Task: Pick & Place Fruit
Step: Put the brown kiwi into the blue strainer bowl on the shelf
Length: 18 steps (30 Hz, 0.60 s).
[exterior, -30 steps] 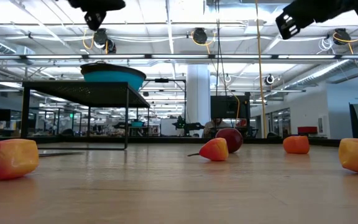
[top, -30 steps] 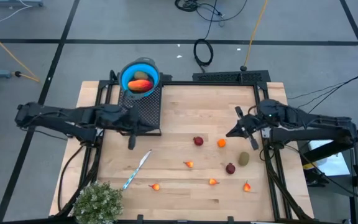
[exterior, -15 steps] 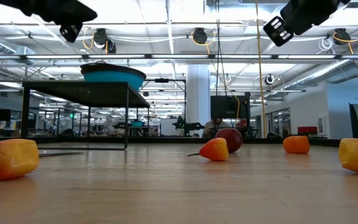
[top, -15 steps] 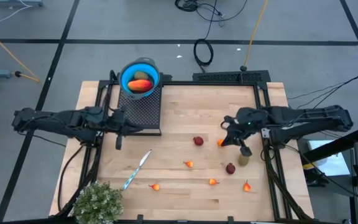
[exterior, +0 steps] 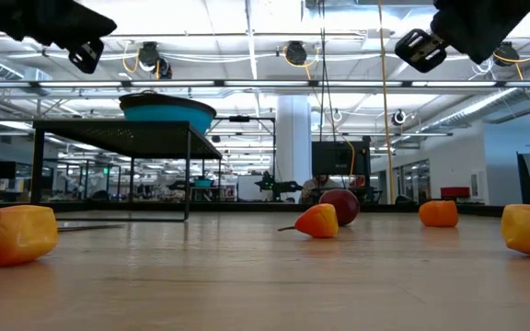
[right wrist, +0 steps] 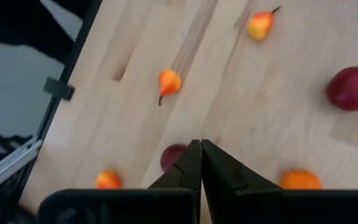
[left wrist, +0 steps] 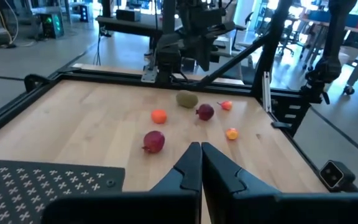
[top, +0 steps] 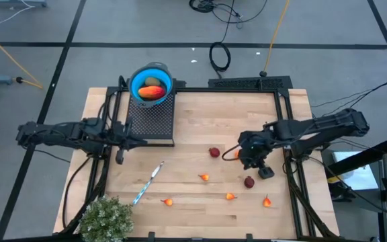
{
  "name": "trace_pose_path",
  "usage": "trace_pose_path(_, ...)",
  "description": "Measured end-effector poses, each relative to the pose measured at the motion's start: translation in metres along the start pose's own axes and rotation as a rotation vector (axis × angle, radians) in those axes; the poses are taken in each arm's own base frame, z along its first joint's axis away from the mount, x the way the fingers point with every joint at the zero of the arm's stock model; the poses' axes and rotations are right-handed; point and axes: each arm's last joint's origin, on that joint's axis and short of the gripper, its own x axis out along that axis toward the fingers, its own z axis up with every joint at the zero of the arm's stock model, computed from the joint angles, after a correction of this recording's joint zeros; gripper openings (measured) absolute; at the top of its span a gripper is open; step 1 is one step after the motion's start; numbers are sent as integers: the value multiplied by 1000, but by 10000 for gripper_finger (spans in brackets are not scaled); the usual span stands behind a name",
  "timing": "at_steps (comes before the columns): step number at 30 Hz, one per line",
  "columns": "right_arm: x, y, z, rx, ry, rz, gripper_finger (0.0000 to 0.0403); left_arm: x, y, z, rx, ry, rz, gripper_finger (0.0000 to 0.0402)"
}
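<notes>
Dark red ball [top: 248, 181] just beside shut R gripper [top: 266, 172]

Fruit [top: 214, 152]: small red, orange pieces scattered on right half of table; two in blue bowl [top: 152, 83].

The place is a robotics lab or large open workshop: a wooden counter [top: 200, 121] sits in a black metal frame [top: 244, 85] on a grey tiled floor [top: 59, 40] strewn with loose cables [top: 220, 57]. The low view looks across the counter into a long hall with exposed ceiling pipes and round lamps [exterior: 294, 52], a white pillar [exterior: 293, 138], and rows of black workbenches with monitors [exterior: 339, 158]. The left wrist view shows more dark metal stands [left wrist: 331, 56] and equipment [left wrist: 48, 15] on a bare concrete floor beyond the counter.
</notes>
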Motion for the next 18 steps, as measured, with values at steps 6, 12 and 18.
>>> trace_pose_path(6, 6, 5, 5, -32, 130, 35, 0, -7, 1, -12, 9, -29, -3, 9)
trace_pose_path(12, 14, 8, 2, -40, 237, 60, 0, -11, 2, -22, 11, -71, -5, 2)
trace_pose_path(18, 17, 7, -1, -20, 294, 68, 0, -11, 3, -33, 10, -89, -6, 7)
